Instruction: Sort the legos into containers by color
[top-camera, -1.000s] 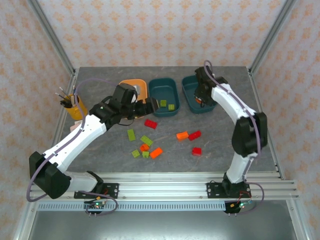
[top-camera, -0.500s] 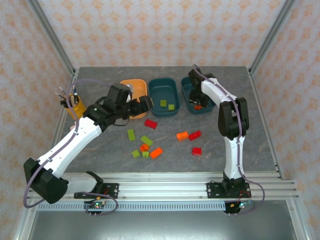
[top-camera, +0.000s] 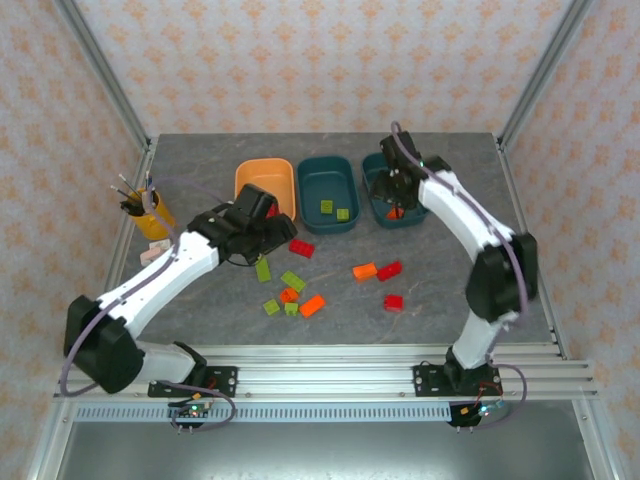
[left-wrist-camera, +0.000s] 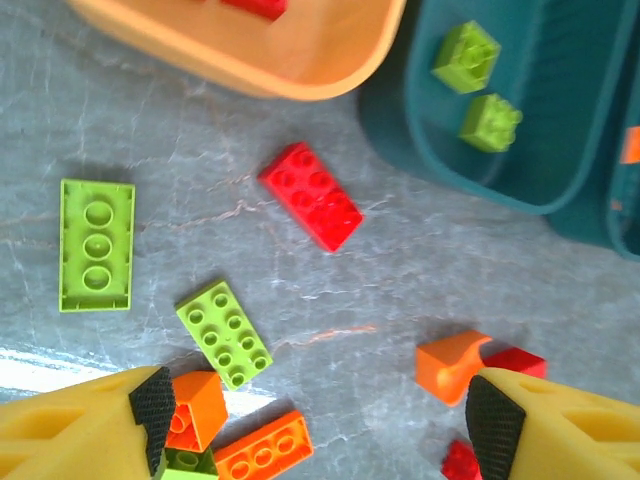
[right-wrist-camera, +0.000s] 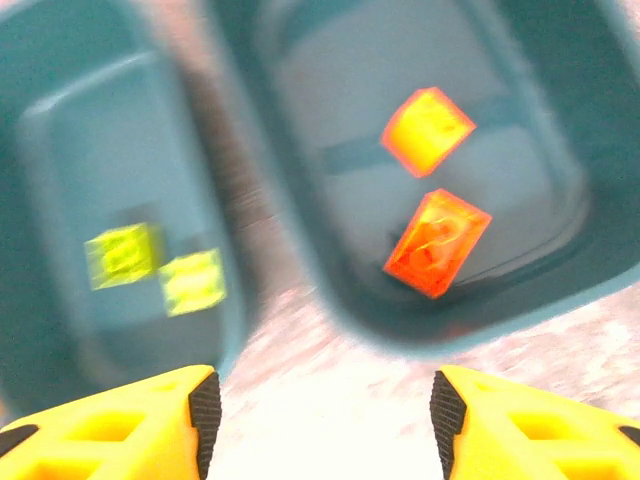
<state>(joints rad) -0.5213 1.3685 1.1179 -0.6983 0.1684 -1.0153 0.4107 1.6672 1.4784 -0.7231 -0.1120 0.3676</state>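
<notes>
Left claw (left-wrist-camera: 322, 420), wide and empty, hovers over the counter (left-wrist-camera: 450, 290); a red lego brick (left-wrist-camera: 311, 195) lies just ahead, long axis diagonal (right claw (right-wrist-camera: 317, 410), parted and empty, is farther off)

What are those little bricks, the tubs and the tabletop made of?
The red brick and its fellows look like hard moulded plastic: crisp studs, slight gloss. The orange tub and teal tub seem matte plastic, with smooth rounded rims. The tabletop looks like grey veined stone, though it may be printed laminate.
</notes>
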